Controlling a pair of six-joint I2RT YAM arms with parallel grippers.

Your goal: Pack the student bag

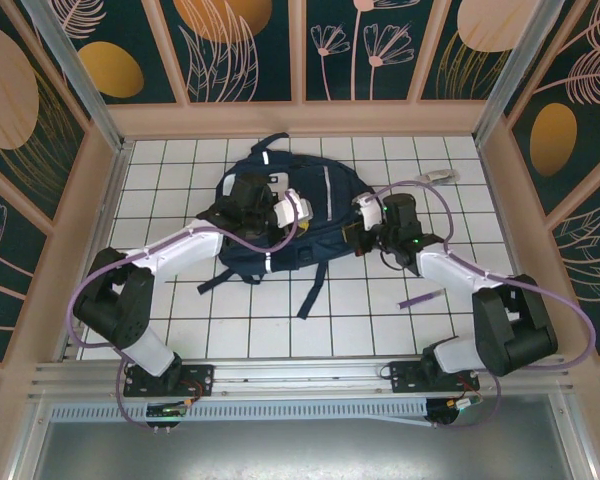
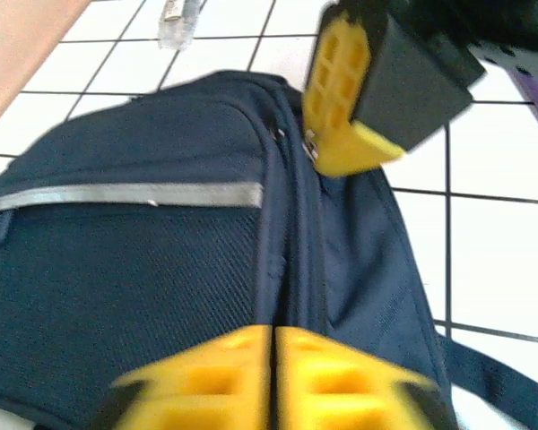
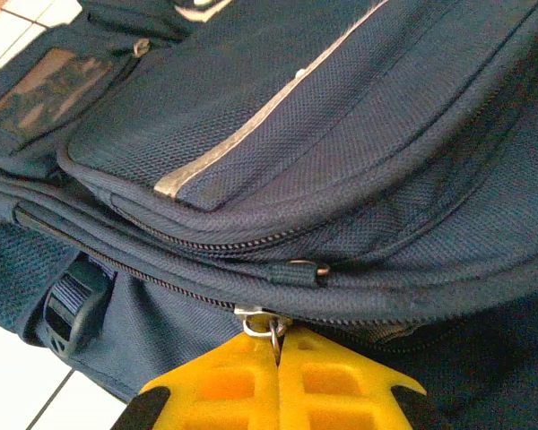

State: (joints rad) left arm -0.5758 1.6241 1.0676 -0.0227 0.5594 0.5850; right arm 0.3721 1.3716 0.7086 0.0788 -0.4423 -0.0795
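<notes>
The left claw (image 2: 271,345) hovers over the left half of the backpack (image 1: 315,230), its yellow fingers pressed together with nothing between them. The backpack lies flat near the middle of the back of the tiled table (image 1: 280,320), front pockets up and straps trailing toward the arms. Every zip line that shows looks closed, so the bag seems not yet opened. At the bag's right edge the right claw (image 3: 278,358) is clamped on the small metal zipper pull (image 3: 267,322) of one of the long zips, which suggests that opening is the step in hand.

Further right, a purple pen (image 1: 420,299) lies on the tiles, well apart from the bag, and a small pale item (image 1: 441,176) sits near the back right corner. What it is I cannot tell. Both lie outside the bag, so packing looks barely begun: unzipping, loading and closing all seem left to do.
</notes>
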